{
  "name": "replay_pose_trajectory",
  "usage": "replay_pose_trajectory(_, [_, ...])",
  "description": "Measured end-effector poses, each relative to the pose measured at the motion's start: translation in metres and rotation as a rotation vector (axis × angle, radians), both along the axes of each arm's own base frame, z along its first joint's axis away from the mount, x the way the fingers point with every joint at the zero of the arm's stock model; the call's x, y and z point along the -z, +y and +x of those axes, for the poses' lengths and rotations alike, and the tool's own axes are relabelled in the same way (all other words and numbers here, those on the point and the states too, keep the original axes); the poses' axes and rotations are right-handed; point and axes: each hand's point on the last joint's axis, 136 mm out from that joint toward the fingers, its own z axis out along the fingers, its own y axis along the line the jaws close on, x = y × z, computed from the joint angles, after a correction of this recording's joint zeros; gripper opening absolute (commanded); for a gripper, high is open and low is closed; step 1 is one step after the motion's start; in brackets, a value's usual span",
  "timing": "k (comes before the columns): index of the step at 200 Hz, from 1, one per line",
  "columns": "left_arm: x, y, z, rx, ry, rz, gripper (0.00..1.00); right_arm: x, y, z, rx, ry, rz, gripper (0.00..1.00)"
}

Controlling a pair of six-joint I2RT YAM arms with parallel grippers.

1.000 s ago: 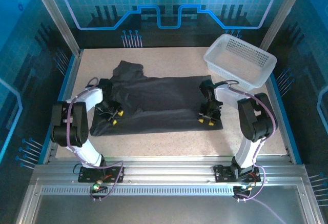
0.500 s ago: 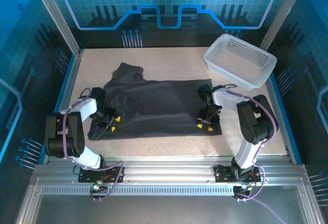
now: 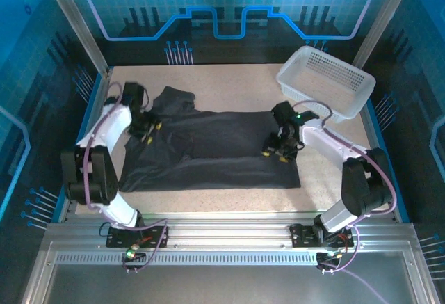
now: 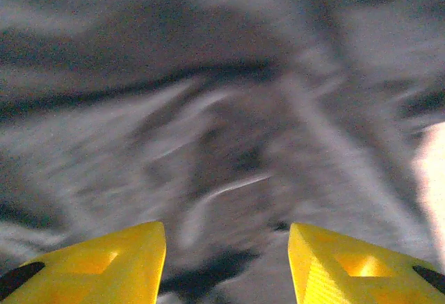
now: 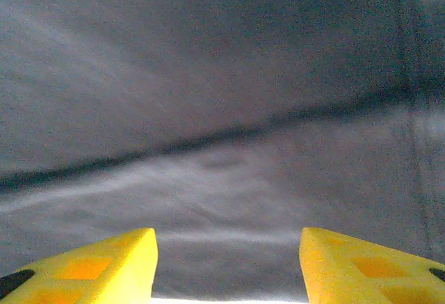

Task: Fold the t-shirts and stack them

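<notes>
left hand [image 3: 151, 129] swung toward the far-left corner of the counter [image 3: 236, 85]; it and right hand [image 3: 274, 154] gape empty. folding the t-shirt [image 3: 222, 147] next needs fresh edge grips.

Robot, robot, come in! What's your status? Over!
Left end effector open, right end effector open, both empty. T-shirt partly folded on table. White basket off to the side, nothing blocking.

Ahead of the left gripper [image 4: 227, 248], the dark charcoal cloth t-shirt [image 4: 229, 130] was blurred; the gripper's yellow fingers [image 4: 111, 266] were cropped.
</notes>
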Motion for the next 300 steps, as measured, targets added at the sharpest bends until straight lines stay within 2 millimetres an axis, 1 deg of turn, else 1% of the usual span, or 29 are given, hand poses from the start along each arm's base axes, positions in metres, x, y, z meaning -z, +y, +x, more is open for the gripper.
replay_pose_trajectory(10, [-0.008,0.004,0.035,0.022,-0.061,0.028,0.51,-0.015,0.002,0.025,-0.017,-0.072,0.034,0.56])
replay_pose_trajectory(18, [-0.011,0.007,0.059,0.039,-0.099,0.049,0.50,-0.025,0.003,0.043,-0.031,-0.114,0.053,0.55])
replay_pose_trajectory(32, [-0.005,0.013,0.098,0.061,-0.145,0.081,0.48,-0.037,0.006,0.071,-0.055,-0.164,0.079,0.55])
replay_pose_trajectory(38, [0.000,0.015,0.110,0.069,-0.154,0.089,0.48,-0.041,0.008,0.083,-0.065,-0.182,0.089,0.55])
replay_pose_trajectory(49, [0.009,0.020,0.134,0.076,-0.175,0.100,0.48,-0.047,0.010,0.098,-0.078,-0.205,0.103,0.55])
replay_pose_trajectory(61, [0.023,0.027,0.157,0.087,-0.193,0.117,0.48,-0.050,0.010,0.106,-0.084,-0.217,0.115,0.55])
replay_pose_trajectory(87, [0.048,0.042,0.198,0.113,-0.243,0.165,0.49,-0.056,0.012,0.110,-0.089,-0.228,0.136,0.55])
replay_pose_trajectory(102, [0.060,0.046,0.215,0.123,-0.265,0.183,0.52,-0.056,0.012,0.109,-0.088,-0.222,0.143,0.55])
replay_pose_trajectory(121, [0.073,0.048,0.232,0.135,-0.283,0.194,0.54,-0.055,0.013,0.106,-0.081,-0.213,0.153,0.55])
replay_pose_trajectory(139, [0.083,0.046,0.242,0.140,-0.292,0.196,0.55,-0.052,0.012,0.097,-0.073,-0.197,0.159,0.55])
replay_pose_trajectory(158, [0.088,0.041,0.250,0.150,-0.291,0.194,0.56,-0.050,0.010,0.090,-0.065,-0.185,0.162,0.55])
replay_pose_trajectory(176, [0.092,0.034,0.251,0.159,-0.273,0.205,0.55,-0.049,0.010,0.087,-0.062,-0.180,0.166,0.55])
replay_pose_trajectory(192, [0.091,0.024,0.248,0.176,-0.253,0.198,0.52,-0.048,0.010,0.086,-0.055,-0.175,0.168,0.55])
replay_pose_trajectory(211, [0.096,0.008,0.239,0.206,-0.203,0.195,0.46,-0.047,0.010,0.086,-0.050,-0.172,0.169,0.55])
replay_pose_trajectory(231, [0.099,0.001,0.228,0.218,-0.151,0.206,0.40,-0.047,0.009,0.087,-0.046,-0.175,0.171,0.55])
replay_pose_trajectory(252, [0.102,0.001,0.220,0.220,-0.107,0.210,0.30,-0.044,0.006,0.087,-0.036,-0.169,0.173,0.55])
replay_pose_trajectory(272, [0.104,0.005,0.215,0.212,-0.081,0.211,0.14,-0.039,0.003,0.086,-0.025,-0.158,0.170,0.54])
replay_pose_trajectory(285, [0.104,0.006,0.212,0.207,-0.070,0.211,0.00,-0.036,0.001,0.085,-0.015,-0.150,0.163,0.52])
replay_pose_trajectory(300, [0.102,0.006,0.211,0.219,-0.063,0.215,0.00,-0.031,-0.004,0.084,0.016,-0.140,0.146,0.51])
